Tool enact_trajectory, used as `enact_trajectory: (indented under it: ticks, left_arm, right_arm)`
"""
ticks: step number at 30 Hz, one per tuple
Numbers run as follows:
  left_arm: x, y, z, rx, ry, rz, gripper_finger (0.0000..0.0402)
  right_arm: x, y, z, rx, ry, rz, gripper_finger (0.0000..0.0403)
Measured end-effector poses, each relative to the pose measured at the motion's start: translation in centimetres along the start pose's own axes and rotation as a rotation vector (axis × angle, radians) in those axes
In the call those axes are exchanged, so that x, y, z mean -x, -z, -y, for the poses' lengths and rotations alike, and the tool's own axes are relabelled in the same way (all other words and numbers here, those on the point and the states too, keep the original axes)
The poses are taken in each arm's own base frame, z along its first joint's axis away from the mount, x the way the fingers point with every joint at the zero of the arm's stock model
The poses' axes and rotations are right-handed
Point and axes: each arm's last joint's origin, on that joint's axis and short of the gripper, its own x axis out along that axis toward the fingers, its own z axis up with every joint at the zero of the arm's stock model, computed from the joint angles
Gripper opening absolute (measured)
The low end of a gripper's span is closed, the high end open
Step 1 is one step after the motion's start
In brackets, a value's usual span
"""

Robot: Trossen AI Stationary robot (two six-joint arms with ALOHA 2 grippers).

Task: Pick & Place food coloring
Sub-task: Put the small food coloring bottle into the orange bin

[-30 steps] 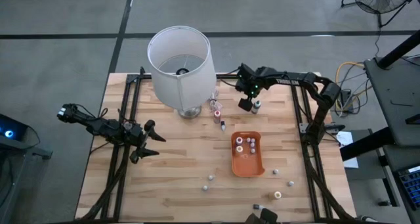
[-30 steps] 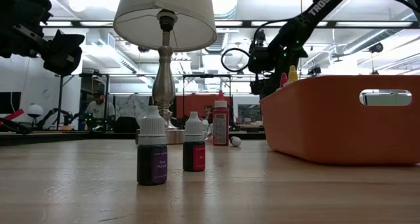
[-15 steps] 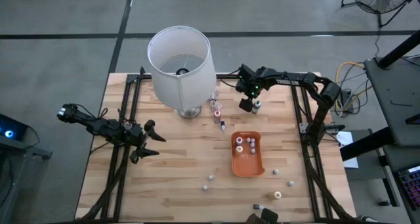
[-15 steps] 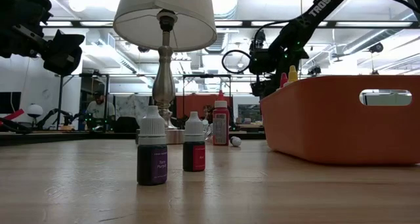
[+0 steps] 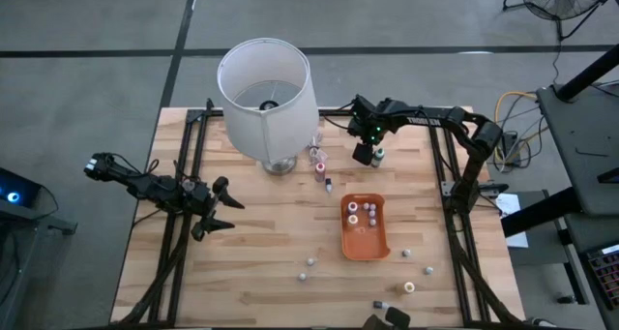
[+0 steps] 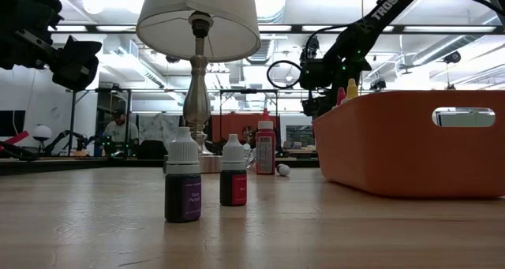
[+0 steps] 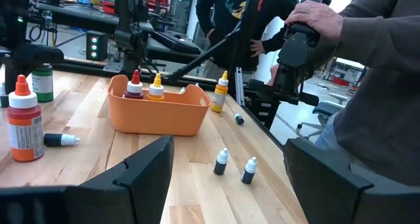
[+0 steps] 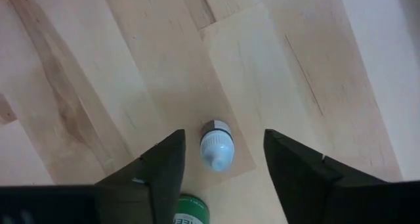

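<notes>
Bottle of food coloring, tiny, white-capped, pale plastic (image 8: 216,149), stands upright on the wooden bench (image 8: 98,66), directly below the right hand (image 8: 220,159), between its spread, ungrasping fingers. Left hand (image 5: 221,206) waits released, well apart.

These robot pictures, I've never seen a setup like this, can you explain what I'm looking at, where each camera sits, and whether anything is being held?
Two dark robot arms work at a wooden table. One camera looks straight down from above, one sits at table height, and one rides on each wrist. On the table stand a lamp, an orange tray holding a few small bottles, and more tiny food coloring bottles scattered around, like the purple-labelled one near the low camera. The right gripper hangs over a small white-capped bottle, fingers on either side but not touching it, so nothing is held. The left gripper waits open at the table's left side. A person stands beyond the table.
</notes>
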Motion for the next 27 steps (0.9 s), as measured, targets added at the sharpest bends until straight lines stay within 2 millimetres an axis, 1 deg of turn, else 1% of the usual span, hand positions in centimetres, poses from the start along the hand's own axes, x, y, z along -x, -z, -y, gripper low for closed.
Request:
enact_trajectory:
  ticks: [5,11,20,27]
  left_arm:
    - [0.0,0.0,0.0,0.0,0.0,0.0,0.0259]
    - [0.0,0.0,0.0,0.0,0.0,0.0,0.0259]
    - [0.0,-0.01,0.0,0.0,0.0,0.0,0.0259]
    - [0.0,-0.01,0.0,0.0,0.0,0.001,0.0258]
  right_arm:
    - [-0.09,0.12,-0.01,-0.001,-0.001,-0.005,0.0161]
    - [-0.38,0.56,-0.07,0.004,-0.005,-0.028,0.0136]
    - [-0.43,0.54,-0.06,0.017,-0.004,-0.021,0.012]
    - [-0.43,0.42,-0.04,0.021,-0.002,-0.01,0.0118]
